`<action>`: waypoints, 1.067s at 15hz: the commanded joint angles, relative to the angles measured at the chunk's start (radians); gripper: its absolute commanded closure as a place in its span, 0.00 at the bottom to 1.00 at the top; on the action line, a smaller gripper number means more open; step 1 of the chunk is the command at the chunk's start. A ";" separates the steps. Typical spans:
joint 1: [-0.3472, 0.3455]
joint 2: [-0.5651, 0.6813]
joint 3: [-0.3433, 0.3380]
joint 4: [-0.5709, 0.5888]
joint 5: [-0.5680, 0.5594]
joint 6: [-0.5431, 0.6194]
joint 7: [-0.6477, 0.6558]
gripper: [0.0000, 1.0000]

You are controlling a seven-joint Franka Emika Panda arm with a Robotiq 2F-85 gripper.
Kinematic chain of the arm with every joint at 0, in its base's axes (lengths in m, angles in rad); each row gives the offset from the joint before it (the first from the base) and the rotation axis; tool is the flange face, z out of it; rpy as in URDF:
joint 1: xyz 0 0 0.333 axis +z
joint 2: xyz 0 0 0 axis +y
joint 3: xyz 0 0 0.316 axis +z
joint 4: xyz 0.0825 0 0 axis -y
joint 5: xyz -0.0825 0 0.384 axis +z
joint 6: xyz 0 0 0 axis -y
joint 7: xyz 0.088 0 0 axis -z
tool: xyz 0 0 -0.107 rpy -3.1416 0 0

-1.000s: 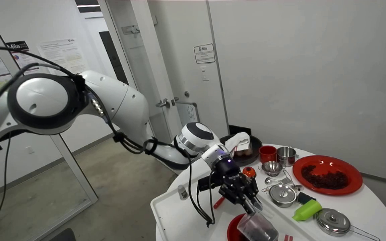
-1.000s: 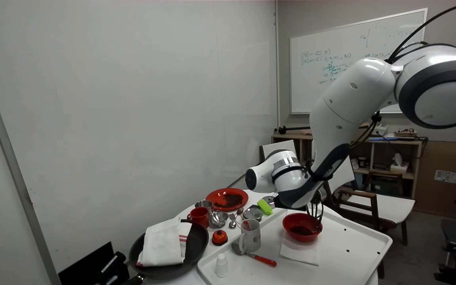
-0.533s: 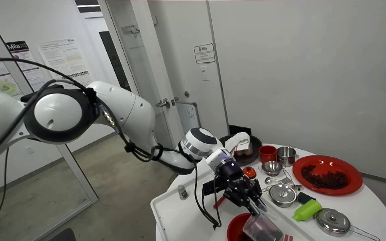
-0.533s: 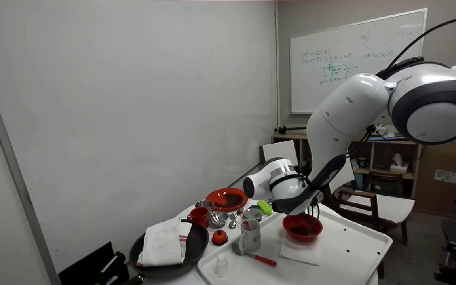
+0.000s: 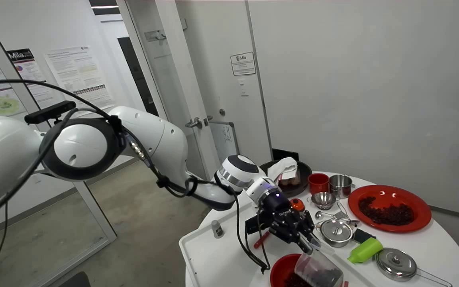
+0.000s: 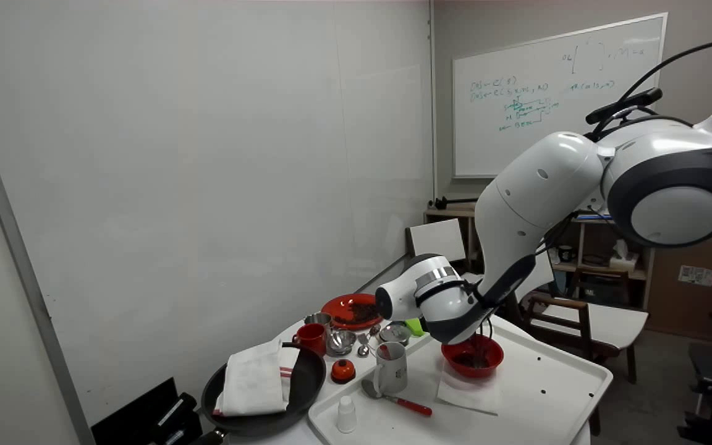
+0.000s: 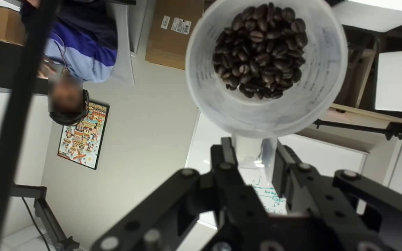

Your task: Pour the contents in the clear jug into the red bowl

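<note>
My gripper (image 7: 253,155) is shut on the handle of the clear jug (image 7: 312,94). In the wrist view the jug's mouth faces the camera, and dark coffee beans (image 7: 258,55) lie at its bottom. In an exterior view the gripper (image 5: 308,245) holds the jug (image 5: 313,263) tilted, with the beans at its lower end. The red bowl (image 5: 279,266) is partly hidden behind the jug there and has dark beans inside. The bowl also shows in an exterior view (image 6: 464,369), where the arm hides the gripper and most of the jug.
The bowl stands on a napkin on a white tray (image 6: 517,426), which also holds a mug (image 6: 393,371) and a red-handled spatula (image 6: 413,406). Beyond are a shallow red dish (image 5: 401,197) with beans, a lidded pot (image 5: 335,233), a green bottle-like thing (image 5: 365,250) and a pan (image 6: 309,371).
The arm's upper links have come down. The gripper and jug have shifted slightly right in an exterior view, uncovering more of the red bowl. The jug stays held.
</note>
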 commanded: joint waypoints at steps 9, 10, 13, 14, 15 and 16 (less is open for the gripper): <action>-0.010 0.104 0.011 0.159 -0.106 -0.148 0.027 0.90; -0.010 0.108 0.012 0.166 -0.111 -0.155 0.026 0.90; -0.011 0.120 0.014 0.184 -0.127 -0.175 0.024 0.90; -0.012 0.123 0.014 0.189 -0.131 -0.181 0.024 0.90; -0.012 0.127 0.014 0.195 -0.136 -0.188 0.024 0.90; -0.012 0.130 0.014 0.199 -0.141 -0.194 0.024 0.90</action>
